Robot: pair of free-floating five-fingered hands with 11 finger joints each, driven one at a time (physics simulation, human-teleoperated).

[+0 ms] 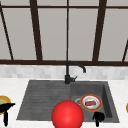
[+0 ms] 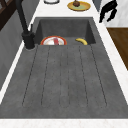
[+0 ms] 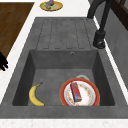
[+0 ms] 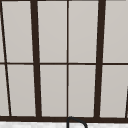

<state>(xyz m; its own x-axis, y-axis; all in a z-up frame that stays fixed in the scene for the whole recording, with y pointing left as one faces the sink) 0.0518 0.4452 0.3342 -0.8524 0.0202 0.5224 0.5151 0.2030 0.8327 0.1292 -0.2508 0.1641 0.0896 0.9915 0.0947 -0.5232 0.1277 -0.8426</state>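
Matt grey stone-like sink [image 3: 65, 32], glossy red ball [image 1: 67, 115]

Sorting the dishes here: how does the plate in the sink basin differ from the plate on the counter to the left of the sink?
The red-rimmed plate lies down in the sink basin; the yellow plate sits up on the white counter. The red-rimmed plate has a white patterned middle and carries a red rectangular block; the yellow plate has a greenish middle and holds a small dark item. Both are round and lie flat.

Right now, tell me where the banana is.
The banana lies on the floor of the sink basin, seen from the right side view at the basin's left, apart from the red-rimmed plate that holds a small red packet.
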